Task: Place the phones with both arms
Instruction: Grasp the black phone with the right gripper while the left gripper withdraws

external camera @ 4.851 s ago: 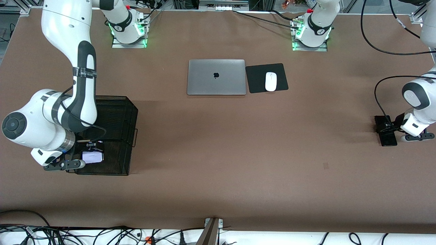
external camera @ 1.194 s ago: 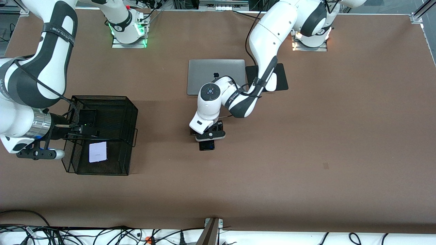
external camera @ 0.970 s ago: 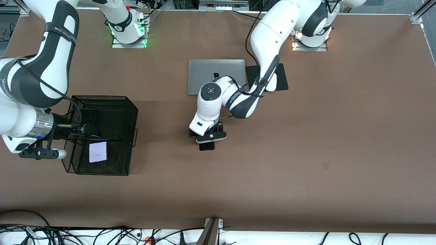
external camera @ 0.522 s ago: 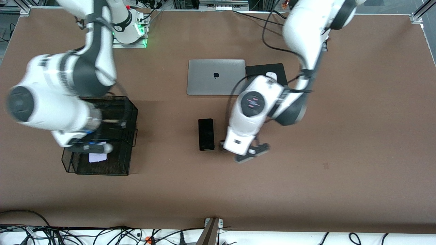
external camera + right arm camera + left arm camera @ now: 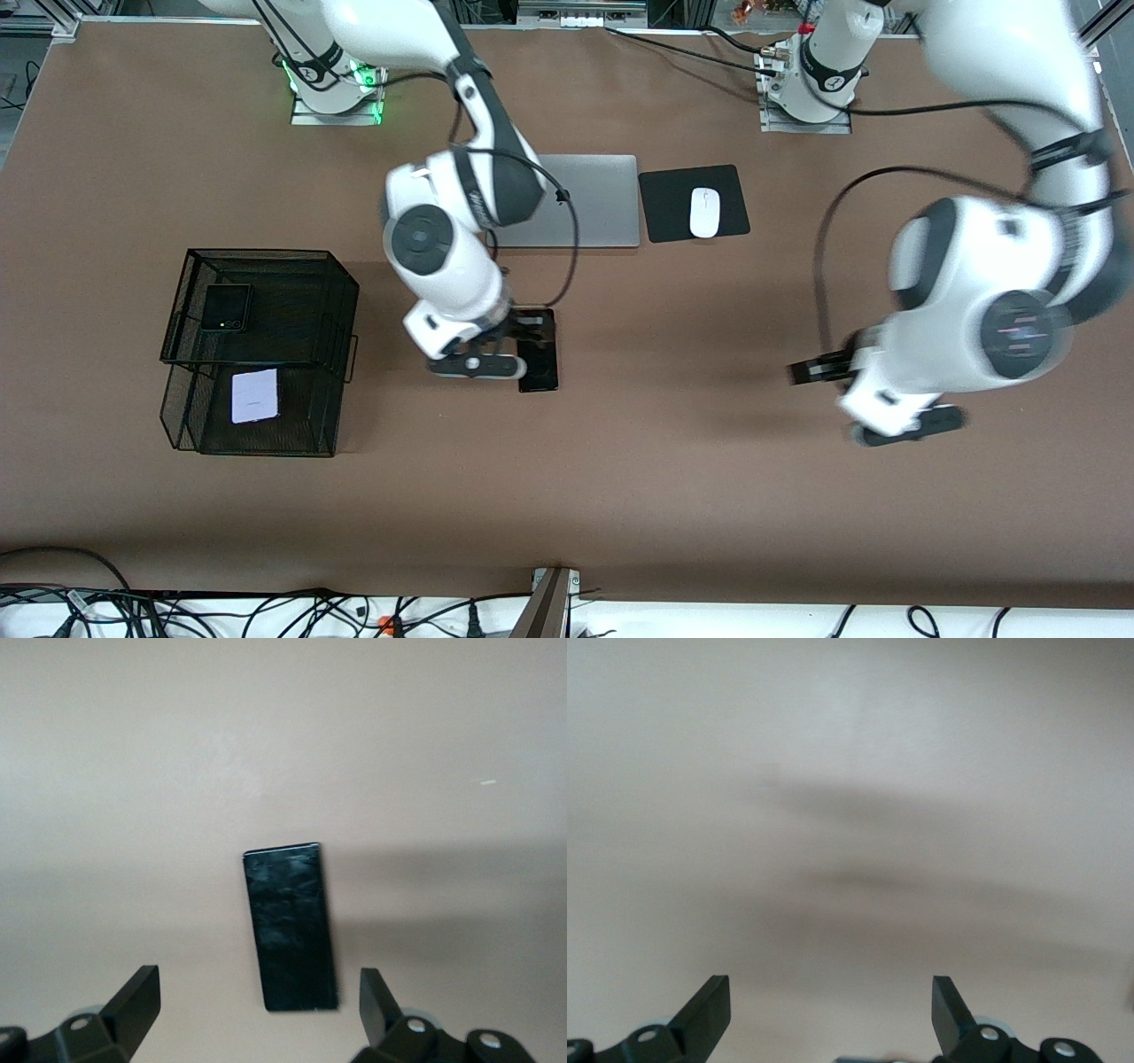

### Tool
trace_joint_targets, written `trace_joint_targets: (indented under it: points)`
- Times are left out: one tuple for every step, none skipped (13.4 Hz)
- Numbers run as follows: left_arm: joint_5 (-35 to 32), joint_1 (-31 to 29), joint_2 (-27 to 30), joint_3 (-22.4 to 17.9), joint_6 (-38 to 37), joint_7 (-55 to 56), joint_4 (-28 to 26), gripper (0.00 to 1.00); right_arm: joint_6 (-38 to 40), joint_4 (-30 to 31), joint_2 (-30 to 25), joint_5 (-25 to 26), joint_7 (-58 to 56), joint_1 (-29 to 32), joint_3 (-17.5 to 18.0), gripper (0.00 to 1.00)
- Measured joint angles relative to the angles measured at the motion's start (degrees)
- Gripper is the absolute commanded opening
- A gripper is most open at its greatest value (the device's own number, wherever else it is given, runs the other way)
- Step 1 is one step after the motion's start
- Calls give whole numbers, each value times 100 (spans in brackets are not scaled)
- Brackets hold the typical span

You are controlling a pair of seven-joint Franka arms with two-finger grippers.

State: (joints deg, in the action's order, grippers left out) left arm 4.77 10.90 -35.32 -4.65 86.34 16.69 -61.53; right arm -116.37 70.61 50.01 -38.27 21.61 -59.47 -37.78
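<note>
- Long black phone (image 5: 540, 359): flat on the bare table mid-way, nearer the front camera than the silver laptop (image 5: 594, 202); lying free since the left arm let go.
- Right gripper (image 5: 257, 1005): newly arrived over that phone, fingers spread, gripping nothing.
- Left gripper (image 5: 831, 1005): swung away over bare table toward the left arm's end, fingers spread, empty.
- Black mesh basket (image 5: 341, 292): holds the small black phone (image 5: 225, 307) and lavender-white phone (image 5: 253, 395), unmoved.
- Judgement: handover under way; the right arm takes the last phone next.
</note>
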Motion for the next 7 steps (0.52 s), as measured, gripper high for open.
trace_joint_targets:
  points:
    - [-2, -192, 191, -1, -182, -330, -52, 100, -296, 89, 146, 30, -8, 3, 134, 100]
    - [-2, -338, 349, -1, -333, -568, -87, 100, -500, 179, 259, 96, -65, 3, 212, 100]
    - [-13, -449, 493, 0, -466, -765, -122, 100, -609, 254, 343, 151, -214, 0, 257, 100]
    - [-52, -530, 627, -1, -598, -947, -147, 100, -658, 320, 405, 177, -386, -4, 280, 100]
    - [-99, -567, 743, 0, -726, -1089, -168, 100, -674, 362, 445, 180, -515, -14, 292, 100]
    - [-135, -575, 858, 1, -839, -1194, -201, 100, -692, 404, 469, 183, -595, -34, 316, 100]
    - [-154, -573, 990, 20, -899, -1261, -271, 100, -743, 452, 488, 188, -629, -75, 334, 100]
